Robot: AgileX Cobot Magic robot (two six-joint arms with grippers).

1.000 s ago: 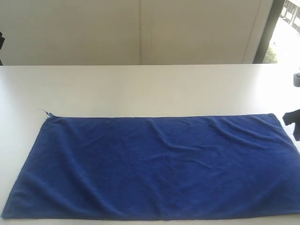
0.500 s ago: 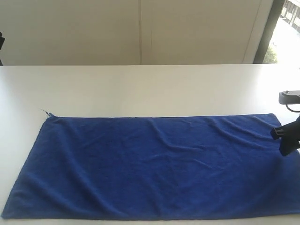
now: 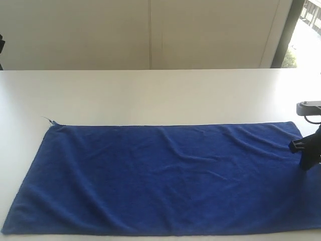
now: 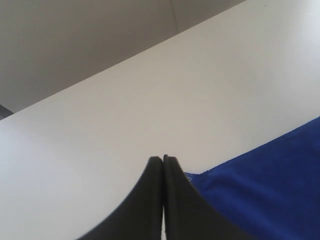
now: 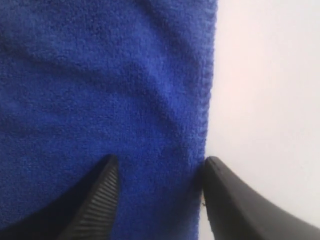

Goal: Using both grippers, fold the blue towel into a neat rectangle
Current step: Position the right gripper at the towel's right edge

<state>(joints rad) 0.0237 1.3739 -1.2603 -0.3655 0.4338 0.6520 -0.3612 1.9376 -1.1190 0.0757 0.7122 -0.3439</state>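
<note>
Two tools: left tool (image 4: 163,161) and right tool (image 5: 157,167), both with black pointed fingers.
Left tool state: clenched, its two fingers pressed flat against each other with nothing between them.
Left tool place: high above the white table (image 4: 150,90), well away from the corner of the blue towel (image 3: 165,175); its tips do not touch the cloth. It cannot be made out in the exterior view.
Right tool state: released, jaws standing wide apart and nothing pinched.
Right tool place: low over the towel's short edge on the right of the exterior view, near the far right corner. One ribbed finger is over the cloth. The other sits right at the hem where cloth meets table, so the strip along the edge lies between the two.
Towel place: spread out in a single layer on the table, long sides running left to right in the exterior view, filling the near half of it. Its near right corner runs out of that view.
Towel surface: deep blue pile with soft ripples, mostly through the middle and right half.
Loose thread (image 3: 48,120): pale, trailing onto the table from the far left corner.
Backdrop: cream wall (image 3: 100,35) behind the table, and a bright window (image 3: 306,30) at the far right.
</note>
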